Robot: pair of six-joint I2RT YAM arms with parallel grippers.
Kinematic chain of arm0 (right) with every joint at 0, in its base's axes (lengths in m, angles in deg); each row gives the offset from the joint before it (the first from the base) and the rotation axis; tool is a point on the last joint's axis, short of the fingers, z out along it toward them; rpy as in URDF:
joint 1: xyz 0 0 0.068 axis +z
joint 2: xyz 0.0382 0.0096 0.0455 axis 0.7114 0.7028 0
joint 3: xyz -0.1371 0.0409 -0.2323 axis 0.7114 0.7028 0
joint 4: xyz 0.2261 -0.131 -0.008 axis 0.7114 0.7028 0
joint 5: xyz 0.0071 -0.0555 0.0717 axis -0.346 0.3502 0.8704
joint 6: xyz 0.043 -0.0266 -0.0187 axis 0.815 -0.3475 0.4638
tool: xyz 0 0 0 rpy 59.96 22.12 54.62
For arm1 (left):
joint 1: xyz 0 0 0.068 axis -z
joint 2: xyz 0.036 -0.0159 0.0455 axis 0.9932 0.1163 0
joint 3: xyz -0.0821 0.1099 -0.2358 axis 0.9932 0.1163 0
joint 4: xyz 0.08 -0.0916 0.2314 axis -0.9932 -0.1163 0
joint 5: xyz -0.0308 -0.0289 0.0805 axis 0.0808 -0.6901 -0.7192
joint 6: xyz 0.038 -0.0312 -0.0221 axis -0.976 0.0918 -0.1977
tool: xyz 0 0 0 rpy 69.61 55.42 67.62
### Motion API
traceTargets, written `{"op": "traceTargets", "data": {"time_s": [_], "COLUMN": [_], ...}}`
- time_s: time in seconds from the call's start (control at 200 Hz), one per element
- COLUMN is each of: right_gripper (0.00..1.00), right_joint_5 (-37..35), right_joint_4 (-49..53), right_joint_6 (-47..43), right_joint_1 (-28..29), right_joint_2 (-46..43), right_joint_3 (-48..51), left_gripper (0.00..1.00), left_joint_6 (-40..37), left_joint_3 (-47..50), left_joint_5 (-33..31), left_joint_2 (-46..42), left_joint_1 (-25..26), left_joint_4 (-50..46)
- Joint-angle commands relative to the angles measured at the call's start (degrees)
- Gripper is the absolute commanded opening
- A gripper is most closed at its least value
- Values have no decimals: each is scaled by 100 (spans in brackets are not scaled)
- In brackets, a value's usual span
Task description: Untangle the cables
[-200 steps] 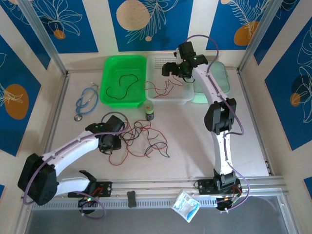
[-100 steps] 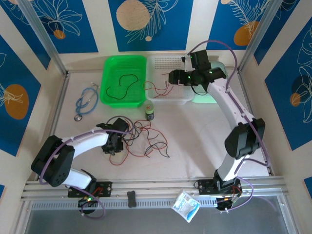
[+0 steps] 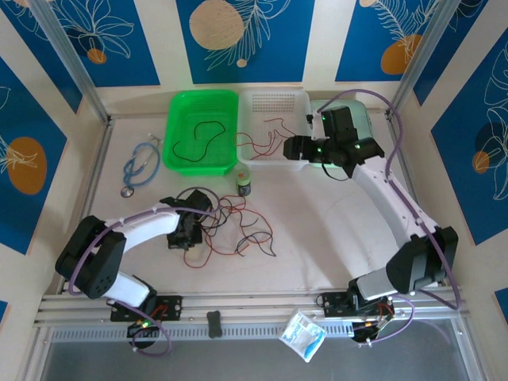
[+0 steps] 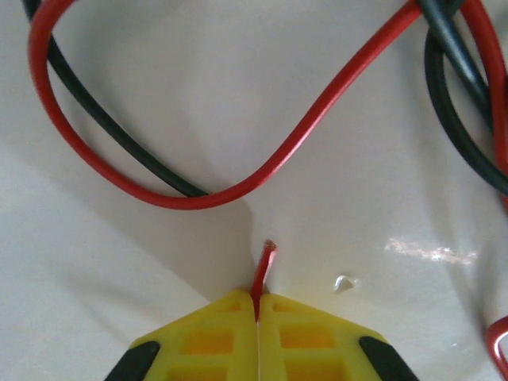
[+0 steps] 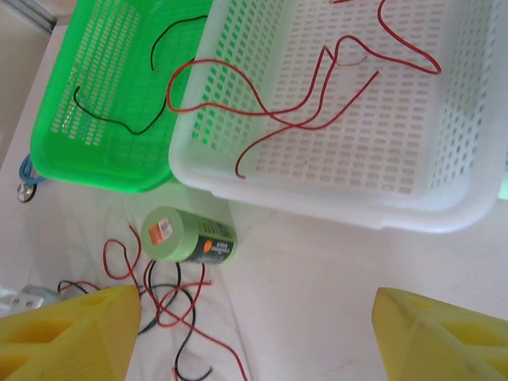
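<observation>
Cables (image 3: 234, 226) lie tangled on the desk (image 3: 317, 230) in front of the green basket (image 3: 190, 107). Left jaws pinch a red cable (image 4: 263, 266) by its end; right jaws stand open, empty, right of that basket. Best to draw the strand out slowly, lifting it clear of crossings.

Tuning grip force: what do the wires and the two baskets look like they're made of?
Red wire and black wire: smooth glossy sheath with bright highlights, probably plastic insulation. The core can't be told. Green basket and white basket: perforated walls, even colour, slight sheen, likely moulded plastic.
</observation>
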Motion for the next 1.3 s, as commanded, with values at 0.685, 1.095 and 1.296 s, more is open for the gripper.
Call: {"op": "traceTargets", "data": {"time_s": [0.685, 1.095, 1.296], "right_gripper": [76, 74, 69], "right_joint_5": [0, 30, 149], "right_joint_4": [239, -1191, -1965], "right_joint_6": [969, 2228, 3126], "right_joint_1": [509, 1923, 2444], "right_joint_2": [-2647, -1673, -762], "right_joint_3": [2006, 2703, 2651], "left_gripper": [0, 0, 0], "left_joint_6": [-1057, -1820, -2062], "left_joint_3": [-1676, -3698, -4567], "left_joint_5": [77, 481, 575], "left_joint_2": [-1326, -1680, -1597], "left_joint_1": [229, 395, 430], "left_joint_4": [-794, -1556, -1684]}}
